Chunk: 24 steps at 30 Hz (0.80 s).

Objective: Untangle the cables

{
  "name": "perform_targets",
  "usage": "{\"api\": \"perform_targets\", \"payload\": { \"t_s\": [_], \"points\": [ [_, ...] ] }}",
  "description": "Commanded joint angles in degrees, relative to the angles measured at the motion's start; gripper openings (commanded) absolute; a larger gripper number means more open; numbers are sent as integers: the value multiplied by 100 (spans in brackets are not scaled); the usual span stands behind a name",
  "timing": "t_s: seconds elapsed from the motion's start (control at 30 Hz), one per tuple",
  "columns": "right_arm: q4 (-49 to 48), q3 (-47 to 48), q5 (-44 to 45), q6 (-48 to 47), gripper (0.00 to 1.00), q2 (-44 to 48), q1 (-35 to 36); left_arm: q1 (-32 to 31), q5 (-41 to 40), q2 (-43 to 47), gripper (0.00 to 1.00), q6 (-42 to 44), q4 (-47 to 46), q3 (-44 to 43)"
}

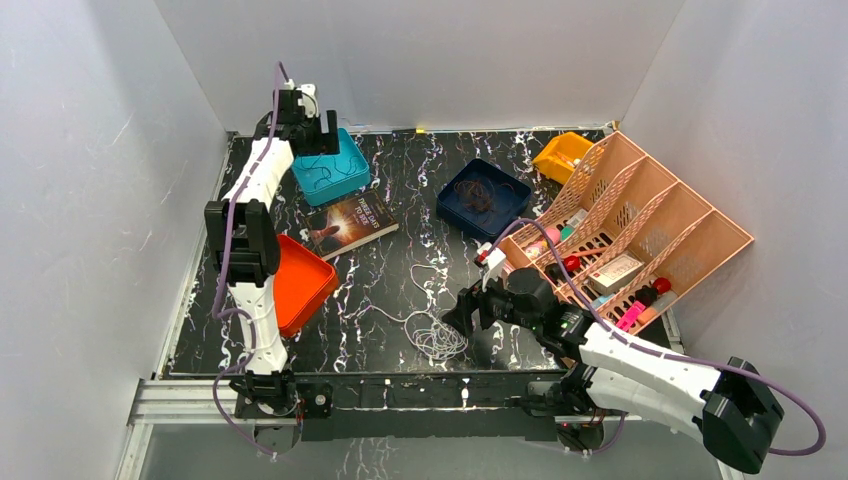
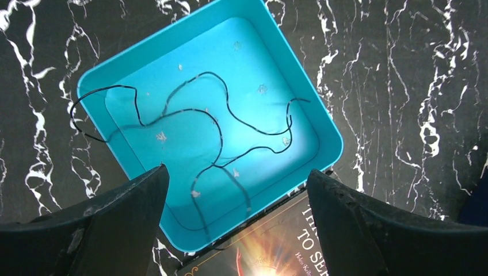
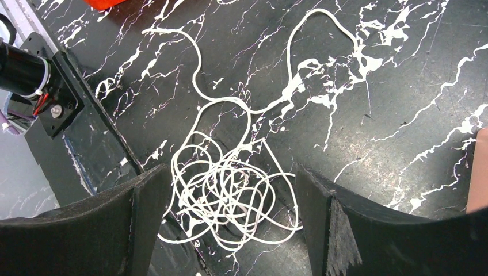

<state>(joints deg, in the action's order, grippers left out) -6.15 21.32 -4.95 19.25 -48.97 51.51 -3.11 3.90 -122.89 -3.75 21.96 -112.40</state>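
Observation:
A black cable (image 2: 221,123) lies loosely curled in the teal tray (image 2: 322,123), one loop hanging over its left rim. My left gripper (image 2: 236,192) hovers open above the tray with nothing between its fingers; it shows from above (image 1: 312,130) at the back left. A white cable (image 3: 230,195) sits in a tangle on the dark marble table, a long strand running away from it. My right gripper (image 3: 230,178) is open just above the tangle, one finger on each side, not touching it (image 1: 462,318). A dark brown cable (image 1: 478,195) rests in the navy tray (image 1: 512,185).
A book (image 1: 350,222) lies just in front of the teal tray. An orange-red tray (image 1: 305,285) sits by the left arm. At the right stand a yellow bin (image 1: 560,155) and a pink slotted organizer (image 1: 690,235) holding small items. The arm's base rail (image 3: 54,98) borders the white tangle.

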Motion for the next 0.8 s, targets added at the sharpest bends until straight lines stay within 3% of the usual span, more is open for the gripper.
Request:
{"api": "perform_targets", "payload": {
  "t_s": [0.0, 0.27, 0.47, 0.77],
  "points": [
    [-394, 188, -106, 1, 88, -15, 33, 29, 6, 475, 89, 117, 194, 219],
    [-391, 137, -95, 5, 88, 10, 31, 17, 152, 609, 88, 130, 126, 505],
    [-340, 127, -103, 6, 88, 30, 32, 25, -438, 687, 84, 0, -102, 653],
    [-274, 159, -120, -82, 88, -61, 28, 169, -963, -37, 82, 141, -185, -519]
  ]
}}
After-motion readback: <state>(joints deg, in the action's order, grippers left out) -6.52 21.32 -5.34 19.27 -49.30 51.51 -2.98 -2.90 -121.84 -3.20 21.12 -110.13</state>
